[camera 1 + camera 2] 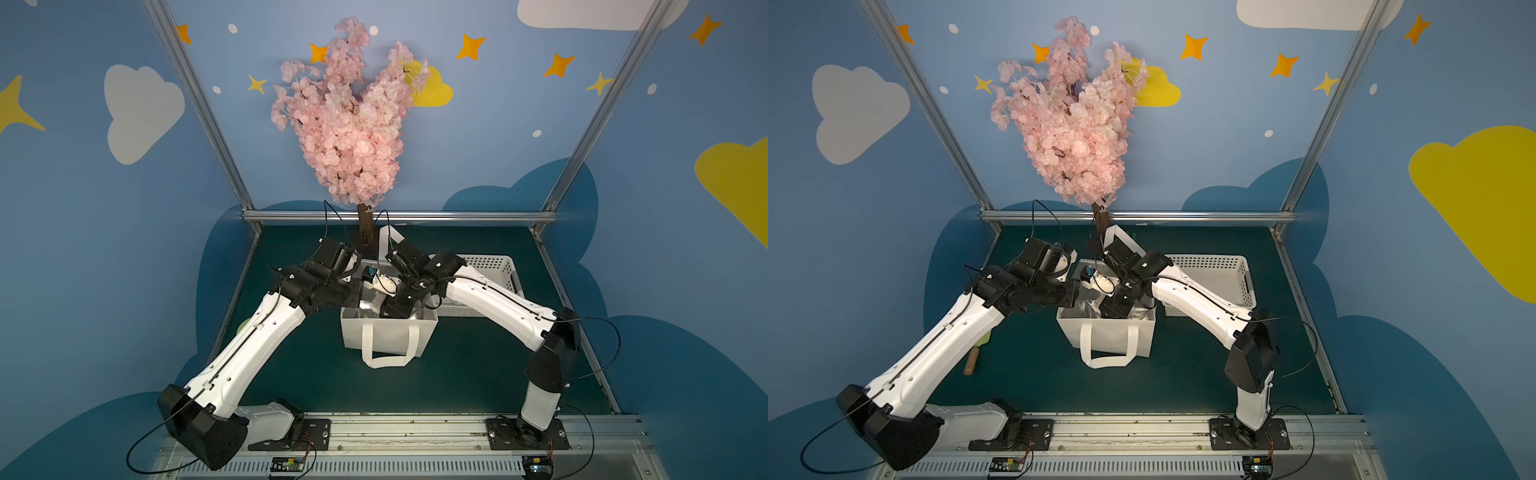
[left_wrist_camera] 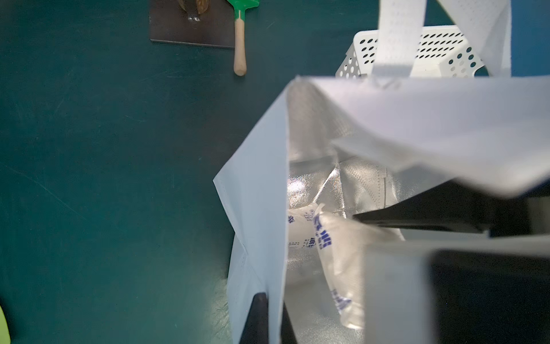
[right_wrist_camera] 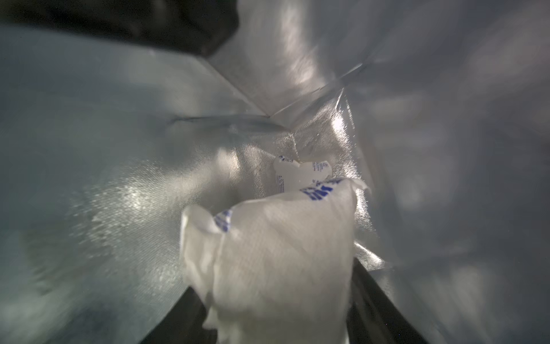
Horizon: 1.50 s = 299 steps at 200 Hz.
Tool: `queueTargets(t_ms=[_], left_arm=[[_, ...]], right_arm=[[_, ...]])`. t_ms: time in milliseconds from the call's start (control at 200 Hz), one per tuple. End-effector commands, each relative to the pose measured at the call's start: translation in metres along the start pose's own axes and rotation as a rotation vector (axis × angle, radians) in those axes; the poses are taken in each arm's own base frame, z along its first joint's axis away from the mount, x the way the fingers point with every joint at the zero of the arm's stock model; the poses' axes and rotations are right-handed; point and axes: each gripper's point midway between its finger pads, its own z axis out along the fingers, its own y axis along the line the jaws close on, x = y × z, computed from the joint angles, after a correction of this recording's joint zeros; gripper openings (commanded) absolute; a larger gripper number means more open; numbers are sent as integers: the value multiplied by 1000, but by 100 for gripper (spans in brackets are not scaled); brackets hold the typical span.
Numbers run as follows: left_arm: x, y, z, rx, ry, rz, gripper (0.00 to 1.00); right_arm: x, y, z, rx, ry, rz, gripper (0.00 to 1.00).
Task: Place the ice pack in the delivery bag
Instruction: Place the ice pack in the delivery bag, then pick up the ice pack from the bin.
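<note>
The white delivery bag point(image 1: 388, 334) point(image 1: 1106, 334) stands open at the middle of the green table, its silver foil lining point(image 3: 125, 190) showing. My left gripper point(image 2: 273, 323) is shut on the bag's left side wall point(image 2: 256, 208), one finger outside and one inside. My right gripper point(image 3: 278, 312) reaches down inside the bag, shut on a white ice pack point(image 3: 282, 238) point(image 2: 342, 262) with blue print that hangs above the foil floor. A second printed pack point(image 3: 300, 175) point(image 2: 299, 229) lies on the bag's floor. In both top views the right wrist point(image 1: 395, 305) point(image 1: 1115, 309) hides the held pack.
A white perforated basket point(image 1: 492, 268) point(image 1: 1219, 272) stands just right of the bag. A pink blossom tree point(image 1: 353, 124) rises behind it on a dark base plate point(image 2: 190, 32). A green spatula with a wooden handle point(image 1: 974, 359) point(image 2: 239, 44) lies on the table at the left.
</note>
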Motion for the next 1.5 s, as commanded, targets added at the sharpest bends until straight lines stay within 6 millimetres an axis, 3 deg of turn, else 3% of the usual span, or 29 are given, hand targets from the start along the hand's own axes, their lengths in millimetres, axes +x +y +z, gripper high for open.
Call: queueTargets(t_ms=[0, 205, 290, 365, 621, 876, 1006, 1247, 1337, 1492], left_arm=[[-7, 1, -9, -3, -31, 13, 3], [-4, -1, -6, 5, -18, 5, 3], [-4, -1, -5, 9, -15, 3, 3], [-4, -1, -5, 7, -17, 2, 3], [-5, 1, -5, -6, -18, 8, 3], [-7, 6, -2, -31, -17, 20, 3], [-8, 7, 1, -34, -12, 23, 3], [-12, 9, 3, -36, -16, 20, 3], [-13, 8, 3, -31, -15, 18, 3], [-14, 8, 2, -29, -14, 21, 3]], right_arm=[[9, 4, 13, -29, 45, 16, 47], [32, -5, 56, -43, 159, 78, 57], [33, -7, 58, -40, 176, 81, 74], [29, -10, 52, -32, 164, 88, 78], [12, -20, -1, 21, 55, 100, 89], [2, -39, -95, 147, -124, 130, 93], [6, -51, -140, 193, -223, 183, 95], [37, -98, -196, 284, -402, 420, 97], [60, -132, -198, 363, -476, 578, 97], [104, -170, -192, 412, -516, 773, 99]])
